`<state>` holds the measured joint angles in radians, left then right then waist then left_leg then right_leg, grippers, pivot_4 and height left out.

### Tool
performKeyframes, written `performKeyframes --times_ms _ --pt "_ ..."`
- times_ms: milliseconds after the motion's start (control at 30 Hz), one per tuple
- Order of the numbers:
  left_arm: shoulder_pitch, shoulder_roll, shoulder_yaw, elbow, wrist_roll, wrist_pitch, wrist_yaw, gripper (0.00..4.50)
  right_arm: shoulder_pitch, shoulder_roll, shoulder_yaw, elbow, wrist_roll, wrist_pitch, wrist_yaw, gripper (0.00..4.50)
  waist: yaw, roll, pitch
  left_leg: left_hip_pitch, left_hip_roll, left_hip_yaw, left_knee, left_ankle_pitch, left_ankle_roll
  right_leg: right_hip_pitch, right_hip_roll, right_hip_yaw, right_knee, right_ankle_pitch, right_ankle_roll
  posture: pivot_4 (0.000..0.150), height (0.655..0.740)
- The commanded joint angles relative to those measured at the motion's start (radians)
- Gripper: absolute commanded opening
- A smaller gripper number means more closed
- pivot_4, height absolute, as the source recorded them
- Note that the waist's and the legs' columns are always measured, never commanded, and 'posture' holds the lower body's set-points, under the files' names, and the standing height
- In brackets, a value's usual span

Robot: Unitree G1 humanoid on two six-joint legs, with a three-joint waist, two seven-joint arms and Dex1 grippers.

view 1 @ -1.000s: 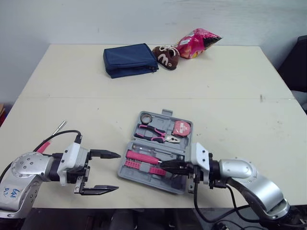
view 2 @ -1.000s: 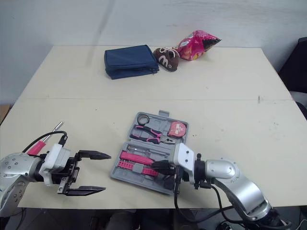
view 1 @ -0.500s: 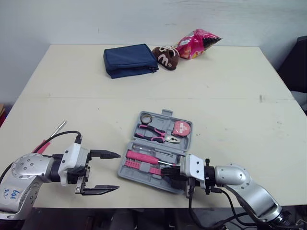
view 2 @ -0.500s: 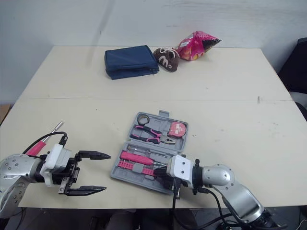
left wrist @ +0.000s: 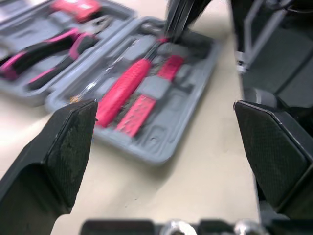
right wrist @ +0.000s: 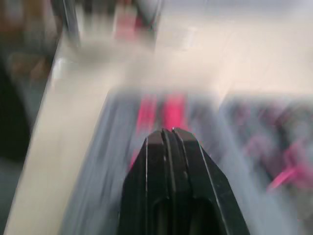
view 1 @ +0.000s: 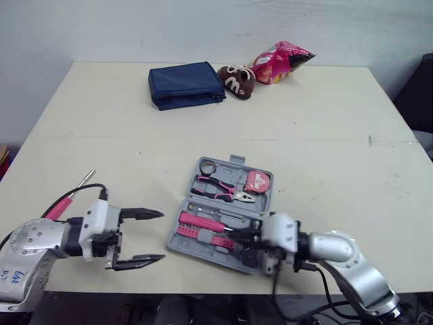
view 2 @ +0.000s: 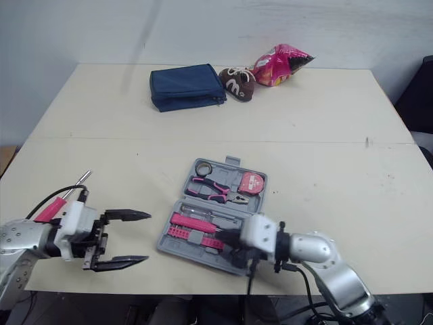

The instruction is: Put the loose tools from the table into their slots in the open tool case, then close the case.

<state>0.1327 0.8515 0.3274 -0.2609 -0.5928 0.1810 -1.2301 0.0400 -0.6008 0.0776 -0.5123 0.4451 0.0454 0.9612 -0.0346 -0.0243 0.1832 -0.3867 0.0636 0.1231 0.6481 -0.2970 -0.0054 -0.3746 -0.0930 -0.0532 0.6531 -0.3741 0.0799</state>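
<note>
Looking for the loose tool first: where does it lie from the jaws?

Off at the left edge of the bench (view 1: 325,122) there is a pink-handled tool (view 1: 61,203), likely a screwdriver. It sits just beside the left arm, behind the left gripper (view 1: 161,235) and not in front of it. Its long axis runs on a slant, handle toward the near edge and metal tip pointing away and to the right.

So which arm is nearer?

The left, by far. Its jaws stand spread wide with nothing between them, and they point at the tool case (view 1: 174,242), away from the tool. I judge that the arm must draw back and turn before it can take the handle.

And the right gripper (view 1: 242,238)?

Its jaws are pressed together, tips over the near half of the open case, close to the pink-handled hammer (view 1: 203,222) already slotted there. I see nothing held between them.

Is there any writing to read?

Only a pale letter "m" on the brown plush toy (view 1: 235,81) at the far side. The label on the tape measure (view 1: 257,181) and the print on the pink snack bag (view 1: 281,59) are too small to read.
</note>
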Motion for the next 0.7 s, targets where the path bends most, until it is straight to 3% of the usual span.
performKeyframes --times_ms 33,100,267,300,500,700 --pt "0.015 0.003 0.132 0.121 0.032 -0.065 0.033 4.5 0.087 -0.109 -0.21 -0.013 0.117 0.014 0.077 0.66 0.006 -0.001 0.0 0.0 0.0 0.0 0.0 0.0 0.001 0.001 0.0 0.0 0.0 0.0 0.0 0.15 0.74" --pt "0.009 0.003 0.21 0.225 0.05 -0.103 0.068 4.5 0.135 -0.152 -0.321 0.051 0.107 -0.041 0.114 1.47 0.007 -0.002 -0.001 0.001 0.0 0.0 0.0 -0.001 0.001 0.001 0.0 0.0 -0.001 0.0 0.0 0.15 0.74" --pt "0.02 0.064 0.382 0.546 0.099 -0.216 0.098 4.5 0.202 -0.212 -0.588 0.329 0.032 -0.216 0.161 4.1 0.004 -0.002 -0.001 0.001 0.0 0.001 0.0 -0.001 0.002 0.001 0.0 -0.001 -0.001 0.0 0.0 0.15 0.74" --pt "0.015 0.08 0.408 0.619 0.109 -0.243 0.106 4.5 0.208 -0.218 -0.627 0.392 0.021 -0.249 0.165 4.43 0.004 -0.002 0.0 0.001 0.0 0.001 0.0 -0.001 0.002 0.001 0.0 0.0 0.0 0.0 0.0 0.15 0.74" --pt "-0.003 0.187 0.51 1.011 0.153 -0.385 0.191 4.5 0.27 -0.275 -0.795 0.771 -0.024 -0.441 0.23 4.43 0.004 -0.003 0.0 0.002 0.0 0.002 -0.001 -0.001 0.001 0.0 0.0 0.0 -0.001 0.0 0.0 0.15 0.74" --pt "0.029 0.232 0.552 1.208 0.148 -0.46 0.227 4.5 0.292 -0.323 -0.877 1.018 -0.033 -0.56 0.231 4.43 0.001 -0.003 0.0 0.004 0.0 0.004 -0.001 -0.001 0.001 0.001 -0.001 0.001 0.001 0.0 0.0 0.15 0.74"
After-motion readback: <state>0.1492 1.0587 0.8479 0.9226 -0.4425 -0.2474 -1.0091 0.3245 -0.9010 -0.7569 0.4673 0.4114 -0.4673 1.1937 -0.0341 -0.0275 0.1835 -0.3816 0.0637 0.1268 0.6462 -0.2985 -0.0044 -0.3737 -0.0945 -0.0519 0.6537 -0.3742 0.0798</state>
